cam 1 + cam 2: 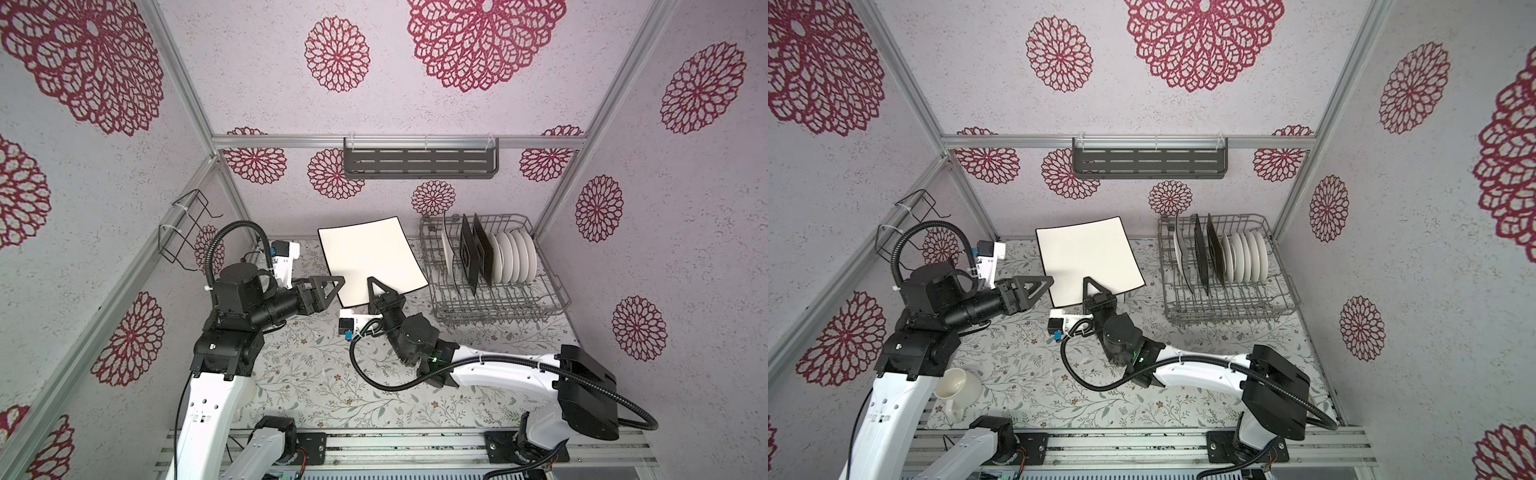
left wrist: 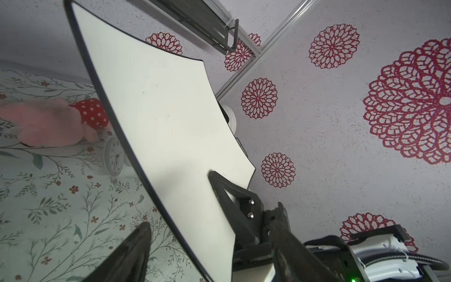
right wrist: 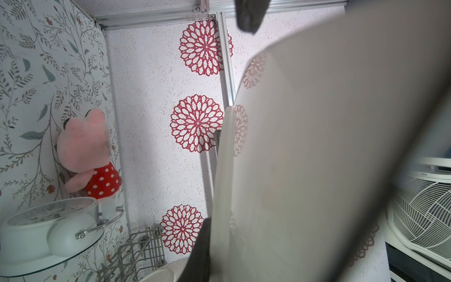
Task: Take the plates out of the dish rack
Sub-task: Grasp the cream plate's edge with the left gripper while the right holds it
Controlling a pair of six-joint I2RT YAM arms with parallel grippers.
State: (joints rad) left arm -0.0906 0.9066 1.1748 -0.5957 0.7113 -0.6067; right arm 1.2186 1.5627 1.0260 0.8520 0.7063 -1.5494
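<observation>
A large white black-rimmed plate point(image 1: 365, 257) point(image 1: 1084, 257) hangs tilted above the table's middle. My right gripper point(image 1: 376, 291) point(image 1: 1090, 286) is shut on its near edge; in the right wrist view the plate point(image 3: 317, 146) fills most of the picture. My left gripper point(image 1: 338, 284) point(image 2: 210, 227) is open, its jaws straddling the plate's near-left corner with a gap on each side. The grey wire dish rack point(image 1: 494, 307) point(image 1: 1225, 307) stands at the back right. It holds upright plates: a white rectangular one point(image 1: 448, 249), two dark square ones point(image 1: 467, 253) and several round white ones point(image 1: 513, 257).
A white mug point(image 1: 957, 388) lies beside the left arm's base. A slotted grey shelf point(image 1: 419, 163) hangs on the back wall and a black wire holder point(image 1: 183, 232) on the left wall. A pink plush toy point(image 3: 85, 151) and a white alarm clock point(image 2: 114, 156) sit under the held plate.
</observation>
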